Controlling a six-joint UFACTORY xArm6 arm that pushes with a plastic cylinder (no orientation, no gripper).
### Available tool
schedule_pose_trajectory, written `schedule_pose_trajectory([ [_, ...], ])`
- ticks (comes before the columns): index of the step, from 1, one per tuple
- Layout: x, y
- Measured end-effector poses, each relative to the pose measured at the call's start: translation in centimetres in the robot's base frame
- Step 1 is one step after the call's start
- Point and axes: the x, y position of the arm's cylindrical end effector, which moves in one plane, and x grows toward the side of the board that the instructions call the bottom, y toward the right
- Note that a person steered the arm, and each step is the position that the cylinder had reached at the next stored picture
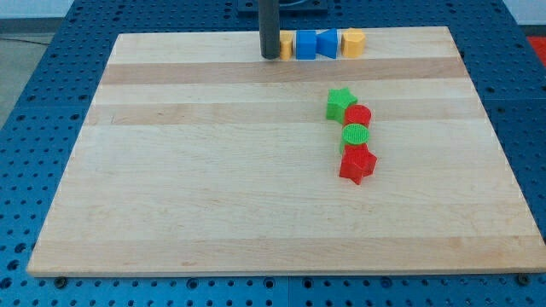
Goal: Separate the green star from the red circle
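The green star lies right of the board's middle and touches the red circle just below and right of it. A green circle sits under the red circle, and a red star under that; the four form a touching column. My tip rests on the board near the top edge, well up and left of the green star, touching none of these blocks.
Along the top edge, right of my tip, stand a yellow block, a blue square block, a blue block and a yellow hexagon-like block. The wooden board lies on a blue perforated table.
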Motion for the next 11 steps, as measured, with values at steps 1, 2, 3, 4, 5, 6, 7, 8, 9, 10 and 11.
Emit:
schedule_pose_trajectory([
  [1,3.2,-0.2],
  [2,4.6,2.3],
  [3,4.6,10.2],
  [4,5.2,17.8],
  [5,8.1,21.2],
  [6,10.7,19.4],
  [7,13.1,15.7],
  [8,15.2,12.6],
  [9,15.2,8.8],
  [10,14.3,8.4],
  [11,13.2,11.8],
])
